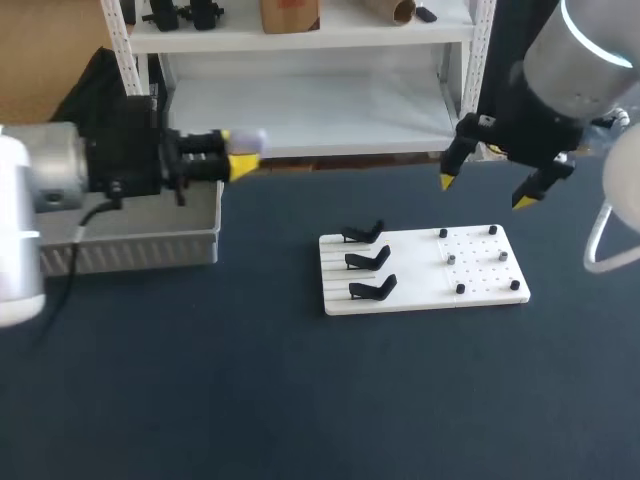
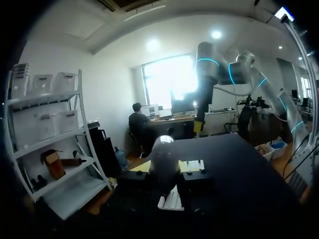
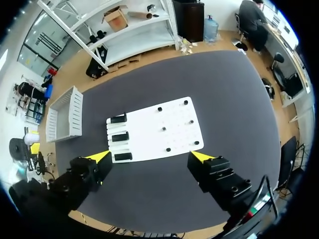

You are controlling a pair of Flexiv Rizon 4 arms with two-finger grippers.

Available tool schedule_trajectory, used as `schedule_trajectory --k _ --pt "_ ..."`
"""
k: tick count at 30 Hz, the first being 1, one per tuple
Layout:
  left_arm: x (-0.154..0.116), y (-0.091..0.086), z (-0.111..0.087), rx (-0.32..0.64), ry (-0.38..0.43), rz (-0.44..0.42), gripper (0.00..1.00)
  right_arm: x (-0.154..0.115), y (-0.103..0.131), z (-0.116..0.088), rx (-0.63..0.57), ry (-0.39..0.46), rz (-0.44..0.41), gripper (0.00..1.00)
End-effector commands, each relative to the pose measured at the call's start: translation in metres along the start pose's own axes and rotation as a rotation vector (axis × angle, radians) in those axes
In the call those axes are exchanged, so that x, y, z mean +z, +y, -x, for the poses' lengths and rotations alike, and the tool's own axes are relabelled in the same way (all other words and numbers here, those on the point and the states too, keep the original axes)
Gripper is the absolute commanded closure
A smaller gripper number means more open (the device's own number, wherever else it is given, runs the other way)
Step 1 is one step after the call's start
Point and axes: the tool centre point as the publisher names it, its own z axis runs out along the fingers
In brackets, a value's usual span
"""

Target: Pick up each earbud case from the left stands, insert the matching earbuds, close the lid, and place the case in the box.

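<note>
**Case in the left gripper, right fingers spread**

Head view: the left gripper (image 1: 238, 156) was pinched on a pale earbud case (image 1: 247, 139) over the one-o'clock corner of the grey box (image 1: 150, 246). A white board (image 1: 415, 265) with three black stands (image 1: 368, 261) lay at the box's three o'clock. The right gripper (image 1: 485, 191) hung above the board's twelve o'clock, fingers wide.

Left wrist view: the case (image 2: 164, 149) sat clamped between the fingers.

Right wrist view: the right gripper (image 3: 149, 157) was splayed wide, with the board (image 3: 144, 129) ahead of it.

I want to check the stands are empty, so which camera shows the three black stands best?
The right wrist view: it looks straight down on the stands, all three bare, on the white board. The head view shows them at a slant. In the left wrist view the earbud case in the left gripper hides them.
</note>
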Motion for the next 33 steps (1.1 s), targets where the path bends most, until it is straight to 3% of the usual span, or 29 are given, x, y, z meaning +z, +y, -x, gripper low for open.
schedule_trajectory --k 1,12,20,26,30,33 --pt "-0.049 0.011 -0.014 -0.014 0.013 0.101 1.00 0.000 0.002 -0.004 0.003 -0.003 -0.009 0.00" --pt "-0.088 0.069 -0.096 -0.093 0.076 0.188 1.00 0.003 0.005 -0.007 0.027 0.019 -0.034 0.00" --pt "-0.092 0.110 -0.150 -0.170 0.126 0.217 1.00 0.004 0.006 -0.011 0.054 0.032 -0.060 0.00" --pt "-0.090 0.142 -0.172 -0.247 0.202 0.225 1.00 0.004 0.007 -0.014 0.067 0.038 -0.080 0.00" --pt "-0.089 0.151 -0.176 -0.317 0.226 0.221 1.00 0.004 0.007 -0.016 0.084 0.036 -0.080 0.00" --pt "-0.088 0.154 -0.182 -0.363 0.294 0.199 1.00 0.007 0.006 -0.018 0.093 0.038 -0.080 0.00"
